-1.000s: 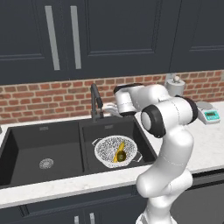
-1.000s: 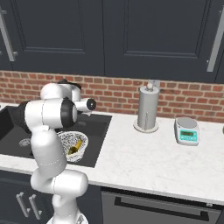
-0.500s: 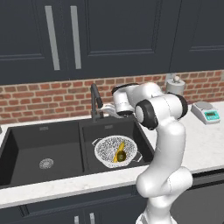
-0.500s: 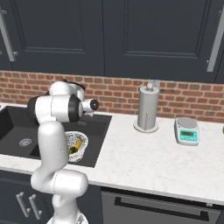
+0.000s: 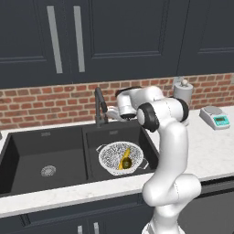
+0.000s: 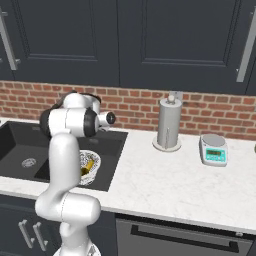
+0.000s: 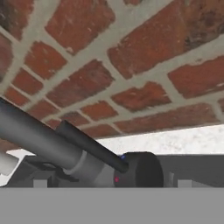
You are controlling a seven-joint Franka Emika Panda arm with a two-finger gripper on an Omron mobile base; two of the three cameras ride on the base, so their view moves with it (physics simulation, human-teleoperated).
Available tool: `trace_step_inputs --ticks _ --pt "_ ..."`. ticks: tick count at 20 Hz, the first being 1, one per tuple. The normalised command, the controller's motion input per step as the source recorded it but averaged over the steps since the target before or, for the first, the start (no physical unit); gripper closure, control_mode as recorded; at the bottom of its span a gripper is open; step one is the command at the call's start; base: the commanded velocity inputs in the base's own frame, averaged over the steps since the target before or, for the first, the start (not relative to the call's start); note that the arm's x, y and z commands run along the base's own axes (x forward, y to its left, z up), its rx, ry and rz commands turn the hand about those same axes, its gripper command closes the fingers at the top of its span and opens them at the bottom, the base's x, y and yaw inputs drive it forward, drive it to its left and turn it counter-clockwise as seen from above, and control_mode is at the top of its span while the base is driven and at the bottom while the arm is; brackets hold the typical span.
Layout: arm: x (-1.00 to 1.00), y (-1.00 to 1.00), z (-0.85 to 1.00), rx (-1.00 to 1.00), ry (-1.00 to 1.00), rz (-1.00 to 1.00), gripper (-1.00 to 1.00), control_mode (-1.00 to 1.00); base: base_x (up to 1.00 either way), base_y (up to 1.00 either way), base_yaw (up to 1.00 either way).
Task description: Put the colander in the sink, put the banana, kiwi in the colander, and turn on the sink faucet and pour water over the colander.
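The white speckled colander [image 5: 112, 156] sits in the smaller right basin of the black sink [image 5: 55, 145]. The yellow banana [image 5: 124, 155] and the dark kiwi [image 5: 126, 163] lie inside it. My gripper [image 5: 109, 114] is right beside the base of the tall black faucet [image 5: 98, 106], above the sink's back rim. In the hand view the faucet's stem [image 7: 35, 135], its thin side lever [image 7: 89, 145] and a round knob fill the lower half, very close to my gripper [image 7: 111, 183], whose tips stand wide apart, open. The colander [image 6: 92, 167] peeks out behind my arm.
A brick wall [image 5: 41, 103] runs close behind the faucet, with dark cabinets above. On the white counter to the right stand a paper towel roll [image 6: 168, 125] and a small kitchen scale [image 6: 214, 149]. The left basin has a silver drain [image 5: 48, 171].
My elbow has swung left towards the sink while the hand crept slightly closer to the faucet. Colander, banana and kiwi have not moved.
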Motion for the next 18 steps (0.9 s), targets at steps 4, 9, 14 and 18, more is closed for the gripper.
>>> trace_step_inputs --ticks 4,9,14,18 --pt "0.25 0.11 0.0 0.01 0.0 0.0 -1.0 -1.0 0.0 0.0 0.0" --pt "0.26 0.13 -0.03 0.0 0.0 0.0 -1.0 -1.0 0.0 0.0 0.0" --pt "0.24 0.15 -0.09 0.0 0.0 0.0 -1.0 -1.0 0.0 0.0 0.0" --pt "0.18 0.1 -0.12 0.0 0.0 -0.01 1.0 -1.0 0.0 0.0 0.0"
